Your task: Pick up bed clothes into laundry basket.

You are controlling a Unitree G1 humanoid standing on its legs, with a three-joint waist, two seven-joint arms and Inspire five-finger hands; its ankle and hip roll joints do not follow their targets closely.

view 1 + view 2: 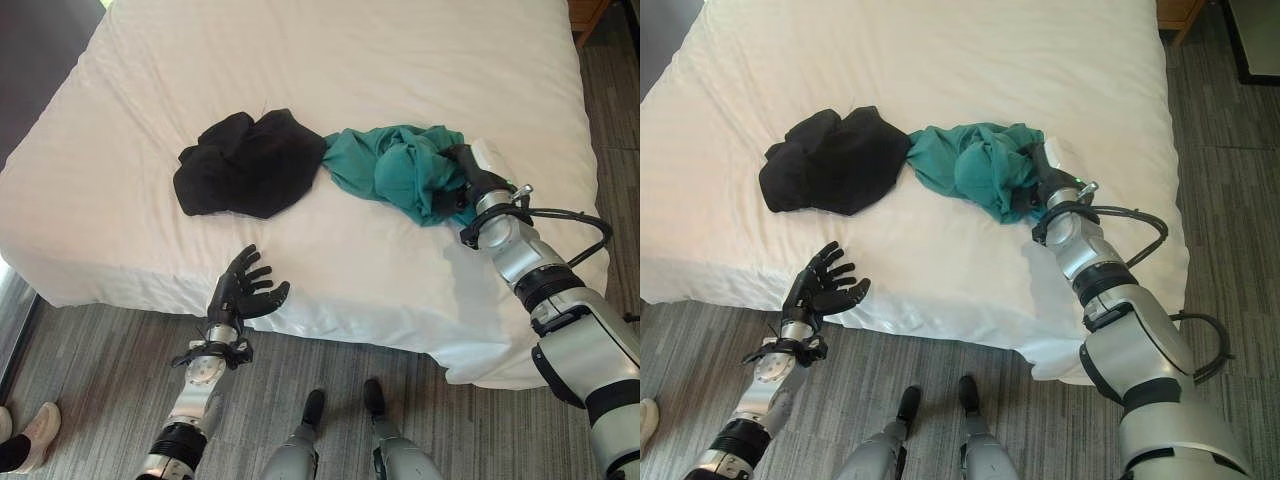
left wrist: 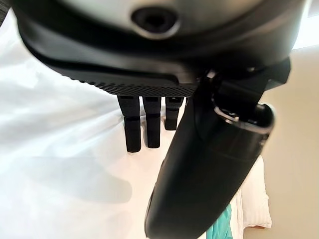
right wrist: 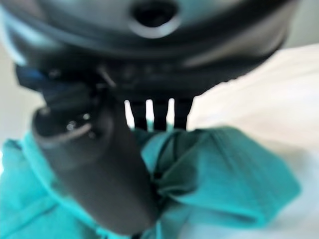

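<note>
matt cloth – teal garment, black garment.

There were no words, numbers or signs to read anywhere in these pictures.
</note>
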